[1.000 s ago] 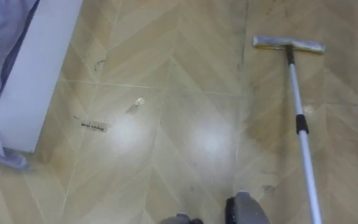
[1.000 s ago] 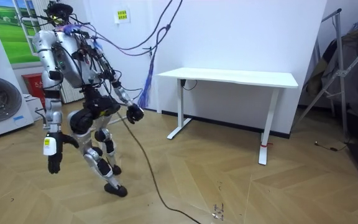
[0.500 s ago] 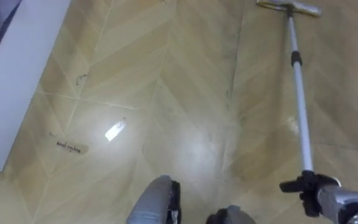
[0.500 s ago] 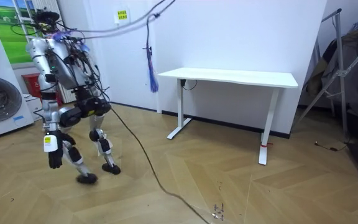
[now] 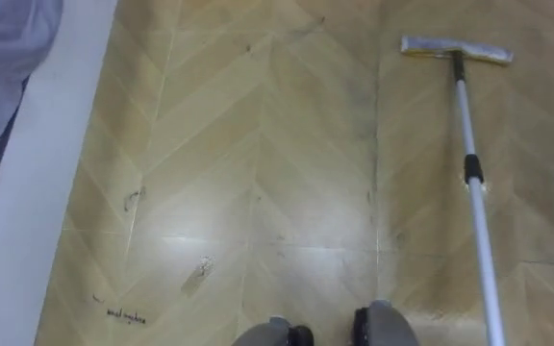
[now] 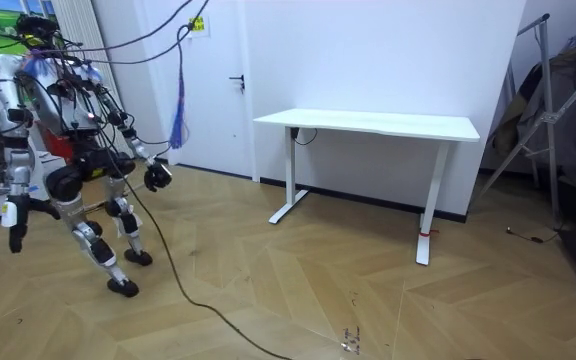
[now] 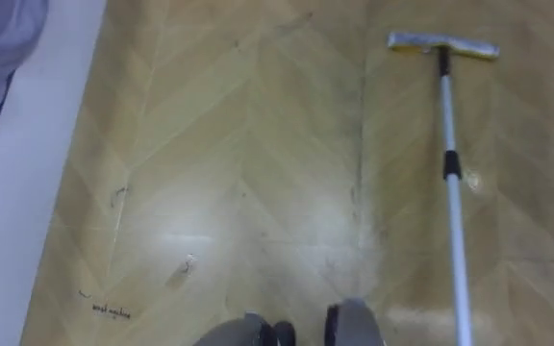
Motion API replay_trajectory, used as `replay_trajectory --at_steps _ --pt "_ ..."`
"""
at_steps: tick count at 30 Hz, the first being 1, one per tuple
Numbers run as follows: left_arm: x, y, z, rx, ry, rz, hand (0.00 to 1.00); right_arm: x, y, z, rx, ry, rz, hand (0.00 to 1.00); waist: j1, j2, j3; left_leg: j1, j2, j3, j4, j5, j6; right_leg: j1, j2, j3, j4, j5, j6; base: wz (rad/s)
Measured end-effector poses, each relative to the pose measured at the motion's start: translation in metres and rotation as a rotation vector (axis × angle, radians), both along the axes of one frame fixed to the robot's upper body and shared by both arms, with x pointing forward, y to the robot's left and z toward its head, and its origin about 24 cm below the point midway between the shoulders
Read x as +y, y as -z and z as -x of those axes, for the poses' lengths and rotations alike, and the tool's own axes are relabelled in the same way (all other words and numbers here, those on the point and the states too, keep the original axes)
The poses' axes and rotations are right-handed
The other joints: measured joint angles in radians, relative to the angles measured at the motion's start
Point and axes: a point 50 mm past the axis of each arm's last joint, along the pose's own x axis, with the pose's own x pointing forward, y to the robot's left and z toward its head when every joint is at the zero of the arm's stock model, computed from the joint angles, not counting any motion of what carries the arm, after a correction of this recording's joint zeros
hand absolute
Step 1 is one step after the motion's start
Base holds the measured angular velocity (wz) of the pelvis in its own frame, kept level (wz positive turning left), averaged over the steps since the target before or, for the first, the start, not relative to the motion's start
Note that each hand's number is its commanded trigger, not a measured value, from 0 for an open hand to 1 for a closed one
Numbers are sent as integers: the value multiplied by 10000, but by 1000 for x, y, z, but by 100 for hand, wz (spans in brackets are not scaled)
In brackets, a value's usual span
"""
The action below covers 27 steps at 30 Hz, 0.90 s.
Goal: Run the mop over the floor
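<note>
Eye views: the mop [image 5: 476,207] pole runs from the bottom right edge forward to its flat head, which lies on the wooden floor [image 5: 258,144]. White panel [image 5: 56,173] at left. Room view adds: left hand [image 6: 13,238] hanging low, right hand [image 6: 158,176] held out. I cannot tell either grip. White desk [image 6: 368,124] beyond.

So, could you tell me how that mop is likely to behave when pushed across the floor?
The mop will probably be stiff: its long pole runs straight. Its wide flat head lies flush on the wooden floor, so it should slide, not roll. The pole looks thin, so likely light, though its length may make it wobble.
</note>
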Motion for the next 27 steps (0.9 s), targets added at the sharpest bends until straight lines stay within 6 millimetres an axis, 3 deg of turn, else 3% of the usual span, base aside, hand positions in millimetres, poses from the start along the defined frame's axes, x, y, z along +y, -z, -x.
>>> replay_trajectory --at_steps 2,3,4,5,6,7,8,9,10,11,13,14,15,16,17,18,20,21,22,24,26,27 --pt "0 1 3 187 -82 24 0 -1 -1 -5 12 13 19 100 24 -147 43 132 21 2 449 -237 -281 219 -205 -305 406 79 -164 24" --pt "0 1 6 298 -181 36 0 -6 -4 -16 -139 -39 118 100 31 -248 25 29 93 109 1043 -280 -380 239 -254 -396 815 -212 -317 12" --pt "-1 1 8 323 -277 87 0 -13 -9 -34 -426 -73 276 100 111 -260 26 -254 351 298 1858 -233 -471 243 -141 -472 1089 -446 -381 0" --pt "0 1 7 291 -379 110 0 -16 -12 -45 -657 -130 341 100 226 -300 44 -438 505 439 2313 -155 -607 223 -60 -479 1205 -566 -444 -18" --pt "2 0 7 207 -491 71 0 -22 -20 -69 -1247 -247 460 100 447 -432 95 -781 777 609 3128 96 -1037 196 83 -473 1438 -774 -567 -19" --pt "5 -1 6 175 -396 -13 0 -26 -29 -95 -1877 -354 540 100 571 -589 139 -1070 914 641 3784 423 -1277 221 182 -457 1610 -957 -653 -14" --pt "7 -1 7 183 -374 -58 0 -26 -33 -108 -2193 -467 562 100 613 -674 136 -1241 925 650 4039 570 -1350 229 214 -445 1674 -1046 -702 5" --pt "10 -2 11 270 -411 -136 0 -24 -43 -133 -2974 -589 521 100 635 -808 115 -1611 982 580 4124 520 -1333 268 292 -436 1717 -1159 -770 14" --pt "12 -2 13 325 -393 -198 0 -23 -50 -151 -3660 -653 423 100 654 -864 148 -2004 1110 652 3782 473 -1257 400 359 -440 1671 -1215 -796 18" --pt "13 -2 13 329 -389 -214 0 -21 -53 -159 -3962 -698 330 100 725 -901 165 -2198 1131 689 3433 474 -1257 501 406 -415 1605 -1238 -799 18" --pt "12 -2 17 390 -379 -107 0 -18 -60 -176 -4623 -611 -21 100 933 -929 166 -2534 1165 718 1104 766 -1312 1130 514 -444 1072 -1317 -740 22" --pt "12 -2 17 411 -383 -90 0 -17 -59 -175 -4642 -548 -115 100 921 -935 170 -2522 1106 677 653 1170 -1074 1345 494 -441 948 -1381 -696 37" --pt "12 -1 20 507 -390 -19 0 -17 -54 -165 -4433 -412 -255 100 865 -956 147 -2290 986 726 192 1698 -817 1801 423 -409 722 -1525 -531 47" --pt "12 -1 19 529 -330 127 0 -21 -47 -148 -4015 -276 -263 100 834 -949 115 -1883 990 948 1 1836 -511 2208 399 -314 501 -1660 -369 47" --pt "11 -1 16 502 -258 215 0 -23 -43 -137 -3770 -155 -235 100 832 -915 120 -1710 1035 1072 -31 1802 -423 2391 398 -272 378 -1702 -306 42" --pt "10 -1 8 328 -197 340 0 -28 -34 -112 -3257 125 -188 100 827 -873 106 -1476 1045 1246 -38 1641 -174 2651 379 -73 269 -1756 -211 23" --pt "7 -1 0 211 -24 399 0 -34 -26 -77 -2320 180 12 100 794 -823 80 -1244 856 1337 -41 1403 5 2668 190 -14 749 -1644 -16 9" --pt "3 -1 -6 65 86 455 0 -37 -22 -52 -1577 151 257 100 692 -700 36 -1092 762 1444 -7 1257 156 2513 34 -65 1388 -1400 264 8" --pt "-2 0 -7 -7 132 516 0 -37 -18 -30 -896 88 433 100 505 -529 -18 -917 635 1440 -39 1104 265 2275 -75 -50 1996 -1029 402 7" --pt "-6 1 -8 -41 99 521 0 -31 -13 -6 -221 66 513 100 287 -272 -60 -707 553 1276 -175 965 347 1809 -63 93 2554 -489 506 -21" --pt "-5 1 -8 -67 117 446 0 -18 -7 1 -17 0 357 100 155 -163 -19 -543 539 1221 -468 959 350 1132 -46 160 2192 -501 507 -44" --pt "-5 2 -5 49 127 435 0 -9 -3 4 49 17 204 100 8 -116 -33 -419 518 1205 -635 967 345 872 -76 29 1375 -476 483 -31"
